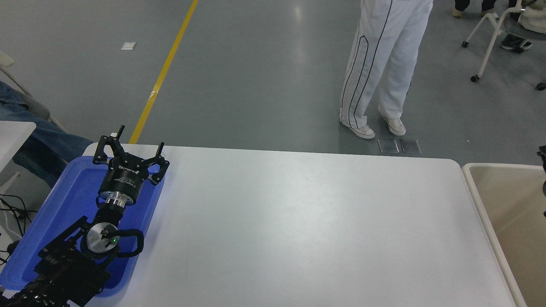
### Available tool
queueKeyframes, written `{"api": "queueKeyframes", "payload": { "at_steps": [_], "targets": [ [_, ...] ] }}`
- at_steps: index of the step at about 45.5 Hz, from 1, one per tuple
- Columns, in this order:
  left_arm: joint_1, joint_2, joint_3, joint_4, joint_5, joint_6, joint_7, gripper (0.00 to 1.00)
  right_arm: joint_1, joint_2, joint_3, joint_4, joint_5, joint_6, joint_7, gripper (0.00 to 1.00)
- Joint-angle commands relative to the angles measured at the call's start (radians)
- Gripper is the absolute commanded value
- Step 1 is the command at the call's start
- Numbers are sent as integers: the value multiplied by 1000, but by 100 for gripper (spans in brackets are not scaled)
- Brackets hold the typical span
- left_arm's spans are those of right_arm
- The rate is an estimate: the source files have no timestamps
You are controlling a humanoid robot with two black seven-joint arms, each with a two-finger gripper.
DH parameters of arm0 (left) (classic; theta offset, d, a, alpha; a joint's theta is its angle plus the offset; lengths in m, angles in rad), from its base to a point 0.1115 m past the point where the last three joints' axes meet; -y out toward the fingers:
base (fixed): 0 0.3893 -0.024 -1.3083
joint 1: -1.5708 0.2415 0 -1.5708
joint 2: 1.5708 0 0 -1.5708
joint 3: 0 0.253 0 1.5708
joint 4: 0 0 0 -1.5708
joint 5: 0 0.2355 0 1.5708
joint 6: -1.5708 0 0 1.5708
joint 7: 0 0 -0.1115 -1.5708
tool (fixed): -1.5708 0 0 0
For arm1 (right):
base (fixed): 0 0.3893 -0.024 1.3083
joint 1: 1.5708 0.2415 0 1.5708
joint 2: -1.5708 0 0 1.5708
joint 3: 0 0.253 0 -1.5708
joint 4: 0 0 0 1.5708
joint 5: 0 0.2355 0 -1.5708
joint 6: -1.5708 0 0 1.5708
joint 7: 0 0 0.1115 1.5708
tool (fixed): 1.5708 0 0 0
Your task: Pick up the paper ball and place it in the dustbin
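Observation:
The dustbin (469,179) is a cream-beige bin standing at the table's right end; its inner walls show and nothing lies in the part I can see. The paper ball is out of view. A thin black sliver of my right arm (543,153) shows at the picture's right edge above the bin; too little of it shows to tell how the gripper stands. My left gripper (137,138) is open and empty, parked over the blue tray at the lower left.
A shallow blue tray (64,204) sits at the table's left end under the left arm. A person in white trousers (384,64) stands on the floor beyond the far edge. A seated person's leg (47,149) is at the far left. A wheeled chair (495,38) stands at the top right.

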Motion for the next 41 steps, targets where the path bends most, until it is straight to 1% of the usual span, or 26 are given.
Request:
{"api": "queueKeyframes", "payload": {
  "at_steps": [1,5,11,13,15,17,19,21,26,30,33,34,35,36,37,39,41],
  "targets": [
    [0,0,0,1,0,0,0,100,-76,9,113,159,268,105,202,100],
    [0,0,0,1,0,0,0,100,-89,31,123,198,358,100,210,100],
    [0,0,0,1,0,0,0,100,-110,100,193,233,365,72,210,100],
    [-1,0,0,1,0,0,0,100,-144,112,230,264,362,74,216,100],
    [0,0,0,-1,0,0,0,100,-179,123,276,305,354,68,242,100],
    [-1,0,0,-1,0,0,0,100,-202,143,308,334,342,53,283,100],
    [0,0,0,1,0,0,0,100,-219,169,323,356,305,30,317,100],
    [0,0,0,-1,0,0,0,100,-230,195,333,368,264,-9,337,100],
    [0,0,0,1,0,0,0,100,-257,268,379,417,187,-84,354,100],
    [0,0,0,-1,0,0,0,100,-306,318,432,465,127,-87,372,100],
    [-1,0,0,-1,0,0,0,100,-337,321,437,502,64,-80,418,100],
    [-1,0,0,-1,0,0,0,100,-345,321,437,518,53,-73,440,100],
    [-1,0,0,-1,0,0,0,100,-354,321,437,540,44,-63,475,100],
    [0,0,0,-1,0,0,0,100,-360,321,439,551,41,-58,499,100],
    [0,0,0,1,0,0,0,100,-365,321,440,557,41,-57,516,100],
    [-1,0,0,-1,0,0,0,100,-366,322,443,565,41,-58,535,100],
    [0,0,0,-1,0,0,0,100,-366,324,445,565,41,-64,536,100]
  ]
}}
